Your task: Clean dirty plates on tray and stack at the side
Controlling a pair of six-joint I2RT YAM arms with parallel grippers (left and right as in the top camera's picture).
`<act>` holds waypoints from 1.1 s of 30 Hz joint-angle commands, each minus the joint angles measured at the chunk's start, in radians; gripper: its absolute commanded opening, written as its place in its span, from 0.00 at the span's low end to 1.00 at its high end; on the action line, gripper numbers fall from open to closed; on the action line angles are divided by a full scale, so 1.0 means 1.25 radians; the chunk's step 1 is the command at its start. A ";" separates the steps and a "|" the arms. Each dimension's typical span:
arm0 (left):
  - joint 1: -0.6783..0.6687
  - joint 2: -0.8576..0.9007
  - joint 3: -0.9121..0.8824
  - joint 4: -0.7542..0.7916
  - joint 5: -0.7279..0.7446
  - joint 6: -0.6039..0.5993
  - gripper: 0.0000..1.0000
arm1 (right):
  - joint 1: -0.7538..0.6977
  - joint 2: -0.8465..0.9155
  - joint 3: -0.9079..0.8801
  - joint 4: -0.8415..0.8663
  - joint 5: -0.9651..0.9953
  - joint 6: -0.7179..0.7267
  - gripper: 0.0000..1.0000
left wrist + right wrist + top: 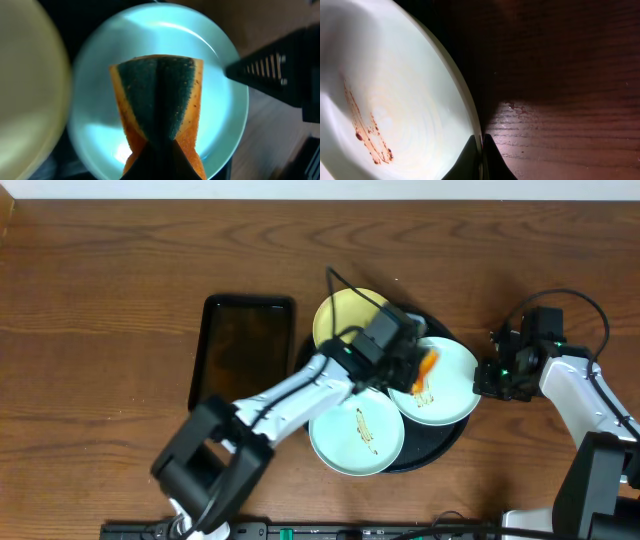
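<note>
3 plates point(357, 430) lie on black tray point(432, 442).

Dark rectangular tray point(243, 350) on wooden table point(100, 260); folded orange-green sponge point(160, 100).

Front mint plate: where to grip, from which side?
Probably pinch the rim of the front mint plate at its near edge, coming from the front. It lies face-up, so only the thin rim offers hold; the left arm crosses its far-left side, the other mint plate crowds its right.

No readable text, labels, brands, numbers or signs on anything in view.
</note>
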 commanded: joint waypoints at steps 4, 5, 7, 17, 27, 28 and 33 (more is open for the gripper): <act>-0.075 0.034 0.015 0.033 0.010 -0.043 0.07 | 0.008 0.000 0.012 -0.001 -0.007 0.002 0.01; -0.081 0.039 0.015 0.034 0.010 -0.047 0.07 | 0.008 0.000 0.012 -0.001 -0.007 0.003 0.01; -0.096 0.063 0.015 0.042 0.010 -0.047 0.07 | 0.008 0.000 0.012 -0.004 -0.007 0.003 0.01; -0.051 0.127 0.015 0.045 -0.091 -0.047 0.07 | 0.008 0.000 0.012 -0.016 -0.007 0.002 0.01; 0.027 0.126 0.017 0.067 -0.131 -0.047 0.07 | 0.008 0.000 0.012 -0.024 -0.007 0.002 0.01; 0.029 0.126 0.019 0.067 -0.131 -0.047 0.07 | 0.008 0.000 0.012 -0.025 -0.007 0.002 0.01; 0.029 0.085 0.024 0.066 -0.065 -0.046 0.08 | 0.008 0.000 0.012 -0.024 -0.007 0.002 0.01</act>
